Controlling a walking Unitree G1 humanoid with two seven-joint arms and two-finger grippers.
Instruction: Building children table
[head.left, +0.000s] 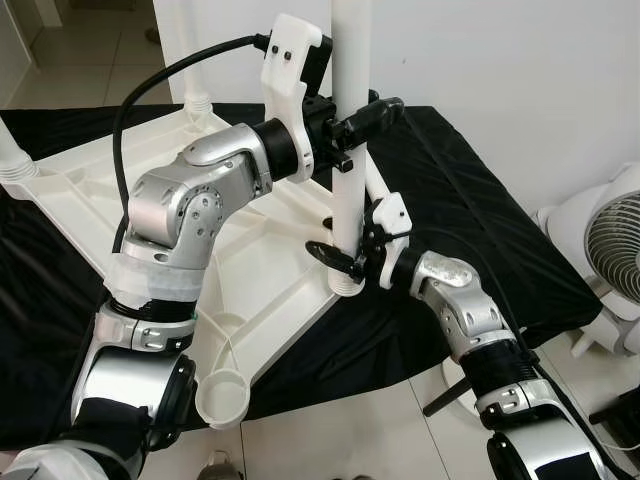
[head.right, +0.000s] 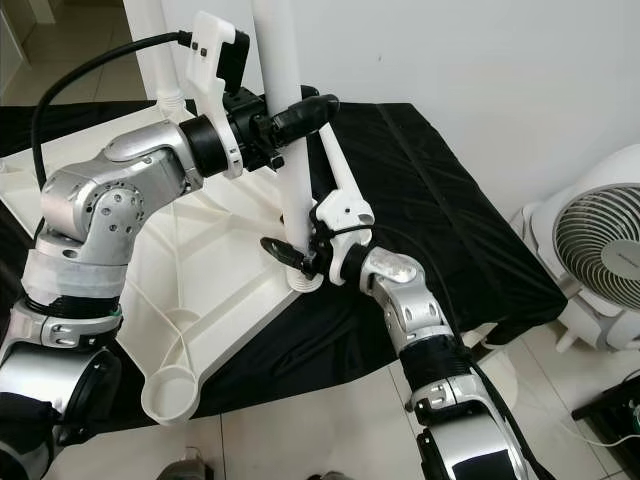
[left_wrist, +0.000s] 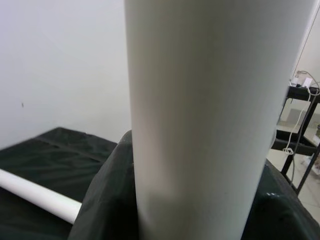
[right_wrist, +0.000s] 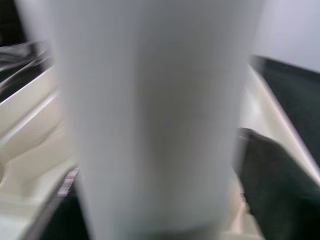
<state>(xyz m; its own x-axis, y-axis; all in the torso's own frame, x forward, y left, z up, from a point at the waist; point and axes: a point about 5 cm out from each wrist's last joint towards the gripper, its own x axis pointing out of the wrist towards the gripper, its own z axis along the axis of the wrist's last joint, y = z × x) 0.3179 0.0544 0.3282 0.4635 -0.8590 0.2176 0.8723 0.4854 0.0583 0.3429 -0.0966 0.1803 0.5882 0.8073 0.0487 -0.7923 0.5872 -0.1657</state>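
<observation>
Stage: seating a leg into the inverted table top.

- White table top (head.left: 90, 215): lying underside up on the black cloth (head.left: 480, 200), left and centre of the frame, ribs exposed. Empty round socket (head.left: 224, 397) at the lower corner, near the bottom edge of the frame. Two further legs (head.left: 12, 155) already standing at the upper left corners.
- White leg (head.left: 350, 150): upright at frame centre, lower end held in the air near the right corner of the table top. Not yet in the socket.
- Left gripper (head.left: 375, 112): closed around the leg high up, upper centre of the frame, black fingers wrapping the tube. Left wrist view looks straight at the leg at close range, with another loose white tube (left_wrist: 37, 195) lying on the cloth behind.
- Right gripper (head.left: 345, 258): clamped on the leg just above its lower end, one finger (head.left: 330, 253) showing on the near side.
- White fan (head.left: 610, 260) standing on the floor at the right edge.

Risks from here:
- Leg tilting under uneven pressure from the two grippers, causing binding or cross-threading in the socket.
- Fingers slipping on the smooth tube during twisting or pushing, leaving the leg loose.
- Table top shifting on the slick cloth under side load, pulling the socket out of line.
- Right gripper fingers pinched against the socket rim on downward travel.
</observation>
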